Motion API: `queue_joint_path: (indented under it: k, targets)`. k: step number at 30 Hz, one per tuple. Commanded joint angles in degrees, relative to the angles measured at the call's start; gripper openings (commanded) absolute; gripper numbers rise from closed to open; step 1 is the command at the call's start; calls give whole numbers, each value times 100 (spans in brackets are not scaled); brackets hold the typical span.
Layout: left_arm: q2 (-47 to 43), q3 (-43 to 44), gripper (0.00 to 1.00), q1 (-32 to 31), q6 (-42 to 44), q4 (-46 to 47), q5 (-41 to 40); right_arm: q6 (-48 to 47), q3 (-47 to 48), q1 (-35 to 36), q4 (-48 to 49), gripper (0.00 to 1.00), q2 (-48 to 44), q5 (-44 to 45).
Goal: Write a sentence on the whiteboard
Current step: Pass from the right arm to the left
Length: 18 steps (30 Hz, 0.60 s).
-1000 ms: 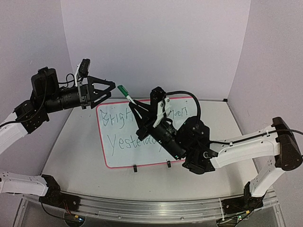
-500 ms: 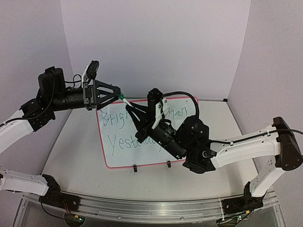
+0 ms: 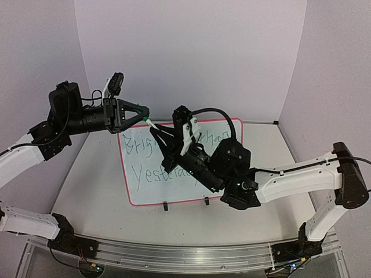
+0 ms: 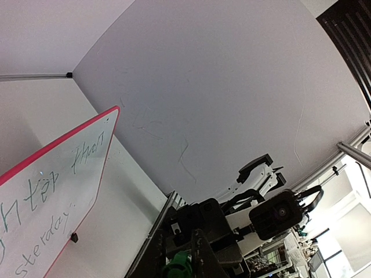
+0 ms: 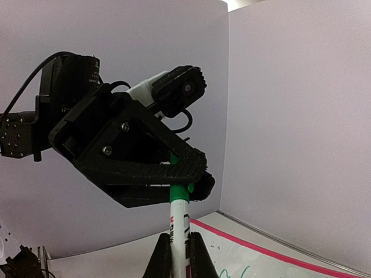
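The whiteboard, red-framed, lies flat on the table. The sentence stands on it in green letters, partly hidden by the right arm. My right gripper hovers above the board's far left part, shut on a white marker that points up and left. My left gripper meets it from the left, its jaws closed on the marker's green cap. The right wrist view shows the marker between my right gripper and the left fingers over the cap. In the left wrist view the cap sits in the left gripper.
Two small black clips sit on the whiteboard's near edge. Grey tabletop shows left and right of the board. Pale walls close the back and both sides. The right arm's body reaches across the board's near right part.
The left gripper has moved right to the marker's tip and its jaws have closed from wide open onto the green cap. The right gripper shifted slightly left with the marker.
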Motion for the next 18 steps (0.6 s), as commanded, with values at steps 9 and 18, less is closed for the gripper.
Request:
queue_joint_path:
  k: [9, 18]
  targets:
    - [-48, -337, 0, -19, -322, 524, 177, -335, 776, 36, 208, 0, 557, 657]
    - [-43, -418, 0, -176, -227, 298, 184, -540, 1417, -70, 536, 0, 1030, 544]
